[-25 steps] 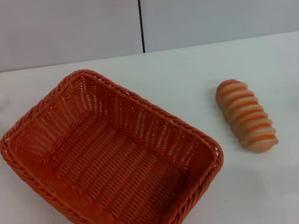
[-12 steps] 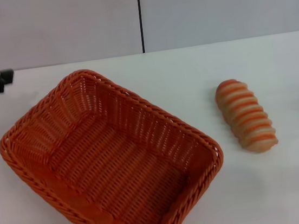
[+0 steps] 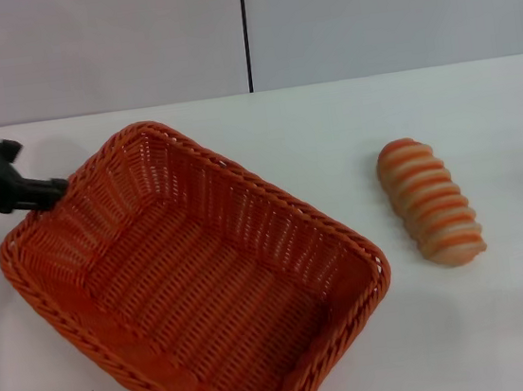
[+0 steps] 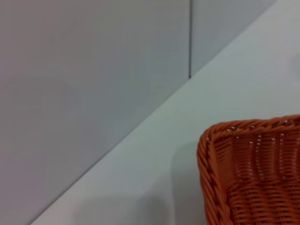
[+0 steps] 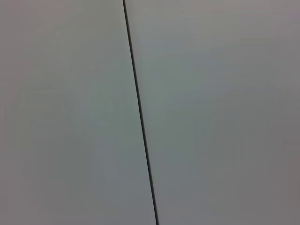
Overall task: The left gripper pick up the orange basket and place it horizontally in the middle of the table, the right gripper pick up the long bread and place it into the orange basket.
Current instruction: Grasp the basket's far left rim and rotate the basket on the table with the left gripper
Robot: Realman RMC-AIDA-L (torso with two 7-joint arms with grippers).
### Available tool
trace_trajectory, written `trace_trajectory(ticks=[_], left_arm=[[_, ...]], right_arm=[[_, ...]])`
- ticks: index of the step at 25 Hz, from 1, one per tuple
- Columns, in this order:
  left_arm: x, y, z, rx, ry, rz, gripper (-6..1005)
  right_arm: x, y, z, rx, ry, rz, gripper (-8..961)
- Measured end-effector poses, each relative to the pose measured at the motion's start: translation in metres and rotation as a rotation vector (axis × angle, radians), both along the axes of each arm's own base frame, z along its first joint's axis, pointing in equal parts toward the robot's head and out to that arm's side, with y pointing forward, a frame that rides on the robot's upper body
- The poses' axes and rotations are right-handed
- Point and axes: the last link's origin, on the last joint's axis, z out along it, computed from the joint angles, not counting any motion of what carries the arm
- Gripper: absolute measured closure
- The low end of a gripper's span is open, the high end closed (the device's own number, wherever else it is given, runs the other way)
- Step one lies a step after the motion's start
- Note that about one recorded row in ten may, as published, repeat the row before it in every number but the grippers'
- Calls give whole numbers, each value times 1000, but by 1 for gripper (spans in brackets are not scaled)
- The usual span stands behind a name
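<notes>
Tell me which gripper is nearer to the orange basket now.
Left. The left gripper is at the orange basket's far left corner, by the rim. The right gripper is not in view.

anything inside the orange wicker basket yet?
No. The rectangular orange woven basket shows only its bare woven floor; the striped tan bread loaf lies on the white table beside it. The table under the basket is hidden.

Plain grey wall [image 5: 220, 112], thin dark vertical seam [image 5: 139, 112] running down it

The left gripper [image 3: 40, 192] reaches in low, fingers open.
</notes>
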Motion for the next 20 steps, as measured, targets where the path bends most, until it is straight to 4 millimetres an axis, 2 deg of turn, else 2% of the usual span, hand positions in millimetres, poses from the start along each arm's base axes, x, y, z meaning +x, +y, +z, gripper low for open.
trace_trajectory(ticks=[4,9,13,14,17,20], left_arm=[[1,2,-12,-19,7,-4,293],[-1,7,-38,-50,30,8,294],[-3,9,-43,-43,33,6,294],[-6,10,-51,-25,30,-8,294],[-7,11,-57,-22,30,-13,295],[-7,11,-57,-22,30,-13,295]], right_arm=[[0,0,0,0,2,0,461],[0,0,-1,-1,3,-1,463],[0,0,0,-1,2,-2,464],[0,0,0,-1,2,-2,464],[0,0,0,-1,2,-2,465],[0,0,0,-1,0,-2,466]])
